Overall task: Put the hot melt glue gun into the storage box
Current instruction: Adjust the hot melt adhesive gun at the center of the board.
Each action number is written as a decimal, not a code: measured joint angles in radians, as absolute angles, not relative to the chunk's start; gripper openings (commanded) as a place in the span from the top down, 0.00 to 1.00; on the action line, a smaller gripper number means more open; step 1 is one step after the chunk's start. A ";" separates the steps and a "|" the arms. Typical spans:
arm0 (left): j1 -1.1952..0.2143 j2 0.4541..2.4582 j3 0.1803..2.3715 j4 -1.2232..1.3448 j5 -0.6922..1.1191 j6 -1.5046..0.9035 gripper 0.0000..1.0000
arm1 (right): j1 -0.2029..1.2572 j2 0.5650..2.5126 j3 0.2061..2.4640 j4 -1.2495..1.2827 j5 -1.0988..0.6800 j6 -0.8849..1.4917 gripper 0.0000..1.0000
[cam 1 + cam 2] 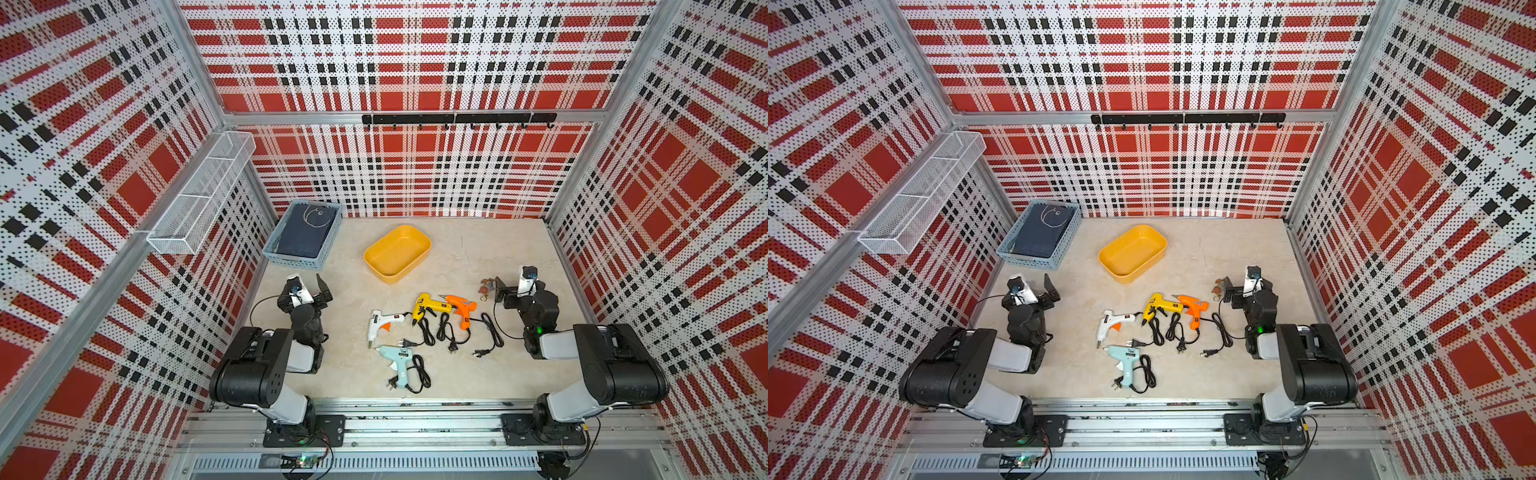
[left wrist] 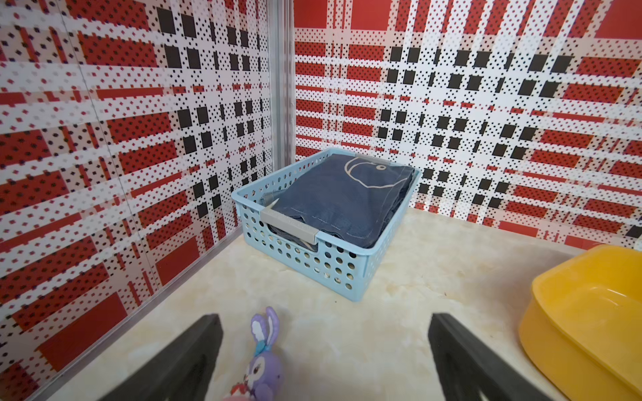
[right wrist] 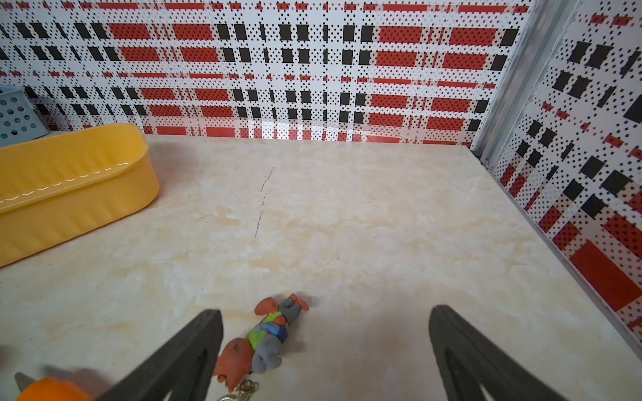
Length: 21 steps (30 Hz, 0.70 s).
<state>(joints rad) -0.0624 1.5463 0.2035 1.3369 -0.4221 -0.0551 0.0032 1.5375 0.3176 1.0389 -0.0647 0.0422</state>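
four hot melt glue guns lie on the worktop (image 1: 490, 245) between the two arms, each trailing a black cord. the white glue gun (image 1: 384, 320), yellow glue gun (image 1: 432, 306) and orange glue gun (image 1: 464, 309) form a rough row. the light blue glue gun (image 1: 400, 358) lies nearer the front edge. all four are outside the storage box (image 1: 397, 253), a shallow yellow tub standing apart from them, towards the back wall. a blue perforated basket (image 1: 291, 261) of folded denim occupies the back left corner. left fingers (image 2: 184, 354): spread wide, gripping nothing. right fingers (image 3: 180, 350): spread wide, gripping nothing. a purple rabbit toy (image 2: 264, 368) and an orange figure toy (image 3: 260, 340) show between the respective pairs; hanging or lying, cannot tell.
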 measured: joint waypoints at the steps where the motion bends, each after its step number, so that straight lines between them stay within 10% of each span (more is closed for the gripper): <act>1: -0.062 1.546 0.204 1.337 -0.422 -0.055 0.01 | 0.003 1.538 0.318 1.039 -0.065 0.042 0.00; 21: -0.051 1.546 0.204 1.333 -0.398 -0.060 0.01 | 0.003 1.538 0.318 1.039 -0.065 0.042 0.00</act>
<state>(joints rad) -0.0505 1.5459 0.2039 1.3334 -0.3981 -0.0601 0.0032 1.5375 0.3176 1.0389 -0.0647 0.0422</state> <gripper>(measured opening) 0.992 0.997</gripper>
